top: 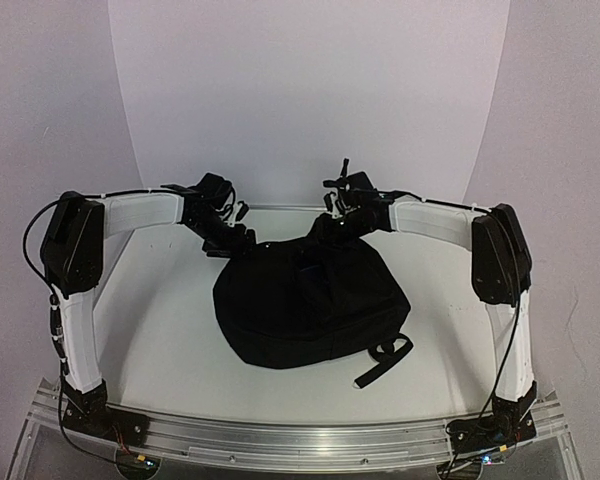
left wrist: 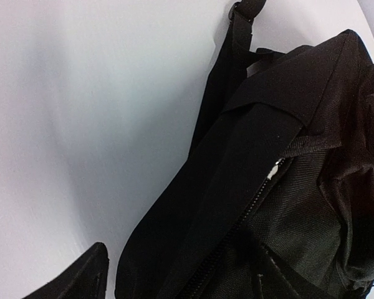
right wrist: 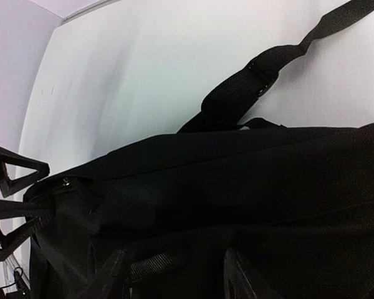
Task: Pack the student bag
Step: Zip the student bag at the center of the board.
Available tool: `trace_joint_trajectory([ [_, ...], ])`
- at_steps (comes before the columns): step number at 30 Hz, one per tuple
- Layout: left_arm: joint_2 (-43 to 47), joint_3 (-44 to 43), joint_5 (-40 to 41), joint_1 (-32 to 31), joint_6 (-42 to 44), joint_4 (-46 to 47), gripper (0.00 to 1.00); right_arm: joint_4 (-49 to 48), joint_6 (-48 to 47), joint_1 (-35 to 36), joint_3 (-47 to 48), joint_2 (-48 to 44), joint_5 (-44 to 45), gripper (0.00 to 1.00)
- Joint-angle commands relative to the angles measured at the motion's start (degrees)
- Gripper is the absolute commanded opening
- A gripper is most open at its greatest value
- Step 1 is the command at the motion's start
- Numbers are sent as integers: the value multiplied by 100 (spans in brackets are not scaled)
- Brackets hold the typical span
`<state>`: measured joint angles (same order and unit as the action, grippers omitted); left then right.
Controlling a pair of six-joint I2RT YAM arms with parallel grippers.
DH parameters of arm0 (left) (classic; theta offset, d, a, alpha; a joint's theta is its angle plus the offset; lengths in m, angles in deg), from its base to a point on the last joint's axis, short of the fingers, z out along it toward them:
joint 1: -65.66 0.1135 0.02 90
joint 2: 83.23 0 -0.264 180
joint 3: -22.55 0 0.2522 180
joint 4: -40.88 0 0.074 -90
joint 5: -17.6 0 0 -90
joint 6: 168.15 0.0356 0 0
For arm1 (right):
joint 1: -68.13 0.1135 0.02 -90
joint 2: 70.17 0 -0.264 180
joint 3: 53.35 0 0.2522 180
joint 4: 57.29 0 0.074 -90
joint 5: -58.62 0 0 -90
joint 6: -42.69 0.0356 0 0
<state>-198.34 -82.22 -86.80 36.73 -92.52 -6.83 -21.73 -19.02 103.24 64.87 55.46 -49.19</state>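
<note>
The student bag point(top: 305, 300) lies flat in the middle of the white table point(top: 160, 330). Its top edge is turned toward the far side and its shoulder strap point(top: 385, 360) trails off the near right corner, while its long axis runs roughly from left to right. Both arms reach round to that far edge. The left gripper point(top: 238, 242) sits at the bag's far-left corner, and the right gripper point(top: 328, 232) is over the middle of the top, the nearer of the two to the carrying loop. In the right wrist view the right gripper's fingers point(right wrist: 237, 277) stand partly apart astride a short webbing loop point(right wrist: 156, 261). A gap shows beside the webbing, so nothing looks clamped. The same view catches the left jaws spread wide at the bag's corner, gripping nothing visible. From the left wrist, the closed zip point(left wrist: 262, 187) runs diagonally away from between the two fingers in sight. The next move seems to depend on this: the loop lies directly between the right fingers, while the zip line lies between the left gripper's fingers.
</note>
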Motion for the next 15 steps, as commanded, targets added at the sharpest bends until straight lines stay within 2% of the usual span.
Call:
trace_joint_trajectory([
  [1,-40,-18,-144,-20,33,-3,67,-334,-90,-5,296,229,-207,45],
  [4,-89,-2,-172,-18,-54,28,54,-411,-83,-11,362,331,-299,43],
  [9,-93,50,-242,-17,-147,122,37,-558,-37,-10,442,448,-418,37],
  [15,-99,55,-229,-16,-203,130,25,-849,51,-11,338,429,-615,19],
])
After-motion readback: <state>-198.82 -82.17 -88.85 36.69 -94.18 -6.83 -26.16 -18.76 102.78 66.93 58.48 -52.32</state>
